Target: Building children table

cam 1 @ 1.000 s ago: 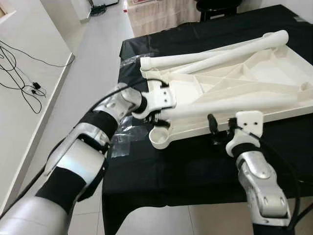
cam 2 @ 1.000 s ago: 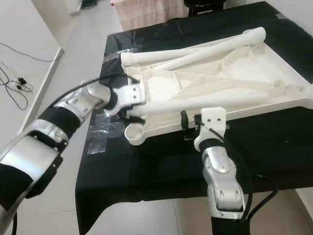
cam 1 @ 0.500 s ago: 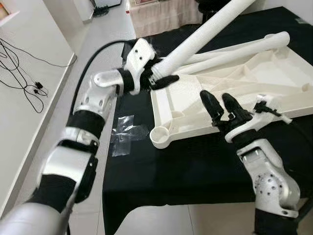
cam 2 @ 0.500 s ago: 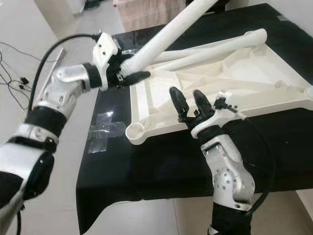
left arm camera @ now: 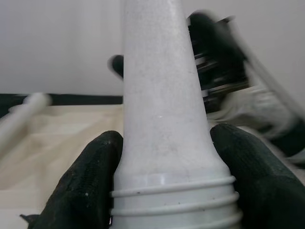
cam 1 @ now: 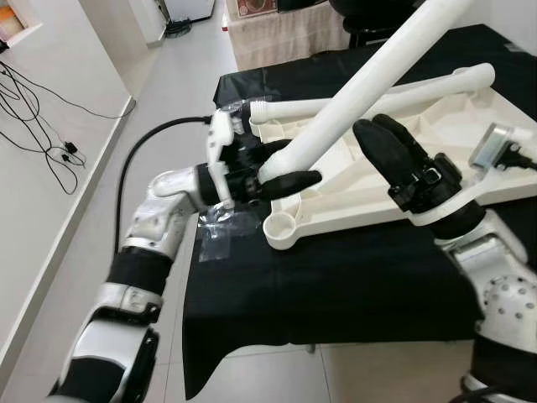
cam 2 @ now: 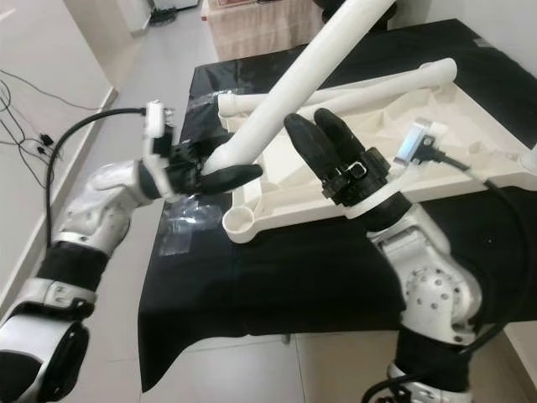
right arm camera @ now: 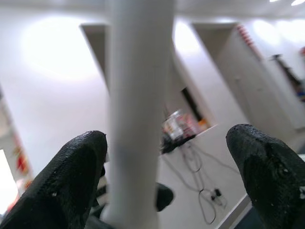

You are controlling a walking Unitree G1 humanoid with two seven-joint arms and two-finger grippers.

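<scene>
A counter [cam 1: 336, 277] draped in black cloth carries the white plastic children's tabletop [cam 1: 470, 159], which lies upside down with its ribbed underside up and a round leg socket [cam 1: 281, 229] at its near left corner. Two loose white table legs [cam 1: 369, 96] lie side by side along the tabletop's far edge, running from the far left corner up to the right. A third white table leg [cam 1: 369, 80] is raised off the counter and slants from low on the left, just above the near left corner of the tabletop, up and away to the far right. The left gripper [cam 1: 281, 168] reaches in from the left side of the counter and its jaws are clamped on the threaded lower end of that raised leg; in the left wrist view the two black fingers [left arm camera: 90, 186] press against either side of the leg's ringed end [left arm camera: 174, 191]. The right gripper [cam 2: 315, 143] is held up over the middle of the tabletop, just right of the raised leg, its jaws spread apart; in the right wrist view the leg [right arm camera: 138, 109] stands between the parted fingers [right arm camera: 71, 176] without clearly touching them. A crumpled piece of clear plastic wrap [cam 1: 216, 231] lies on the counter near its left edge, just left of the socket.
</scene>
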